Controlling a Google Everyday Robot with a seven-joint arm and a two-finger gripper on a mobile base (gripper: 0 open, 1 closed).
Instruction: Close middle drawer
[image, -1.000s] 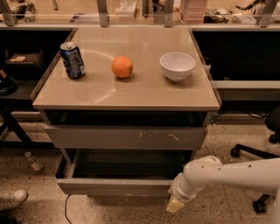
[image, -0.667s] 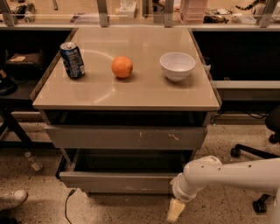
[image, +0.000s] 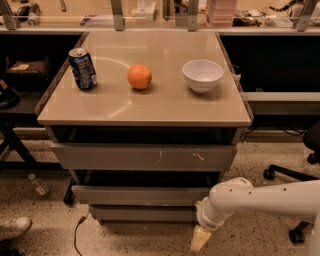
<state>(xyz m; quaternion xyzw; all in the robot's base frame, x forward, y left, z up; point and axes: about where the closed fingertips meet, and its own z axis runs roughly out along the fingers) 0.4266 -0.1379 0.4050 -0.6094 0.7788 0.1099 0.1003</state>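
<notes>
I log: middle drawer (image: 140, 195) slightly open; gripper (image: 201, 239) low below its right end, grip state I cannot tell.

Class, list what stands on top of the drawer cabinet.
A soda can, an orange and a white bowl; the bowl's near wall hides its bottom. The claw hangs low, below the right end of the middle drawer.

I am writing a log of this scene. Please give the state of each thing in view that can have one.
middle drawer: nearly shut, dark gap showing above its front.
scratched drawer: front slightly out, dark gap above it.
can: upright.
bowl: upright, looks empty.
orange: whole, resting on the top.
gripper: low, near the drawers' right end, pointing down.
</notes>
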